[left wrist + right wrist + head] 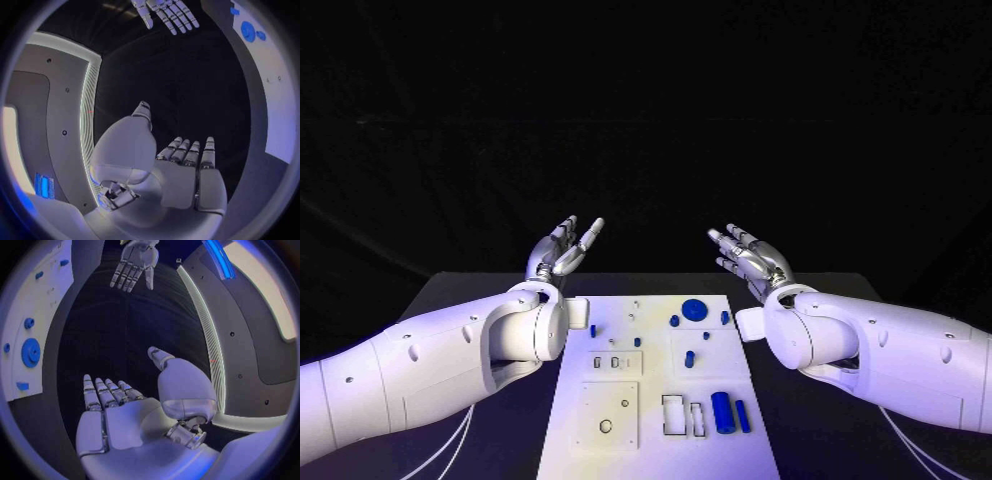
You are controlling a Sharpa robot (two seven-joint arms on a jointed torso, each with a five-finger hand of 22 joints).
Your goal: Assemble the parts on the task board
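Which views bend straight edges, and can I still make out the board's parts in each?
Head view: task board edges run straight, the round blue part is clear, and the background is black. Left wrist view: fisheye curves the board edge, behind the open left hand. Right wrist view: same bending, with the blue gear-like disc readable beyond the right hand.

table: black table (pixel 488 300) lying under the white board, its surface showing along both long sides

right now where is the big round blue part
In the head view the big round blue part sits at the far end of the task board, right of centre.
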